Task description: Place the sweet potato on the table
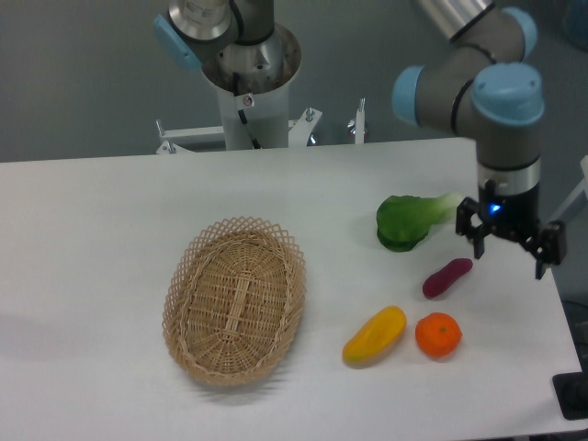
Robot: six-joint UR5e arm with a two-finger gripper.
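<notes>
The sweet potato (pixel 446 277) lies free on the desk (pixel 110 220), since the gripper (pixel 508 250) hovers above with jaws spread, holding nothing

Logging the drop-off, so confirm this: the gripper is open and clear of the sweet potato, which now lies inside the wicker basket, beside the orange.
Wrong on one point: the sweet potato lies on the white table, not inside the wicker basket, which is well off to the side. The camera view shows this. The rest holds: the gripper is open and clear of it, and the orange is nearby.
</notes>
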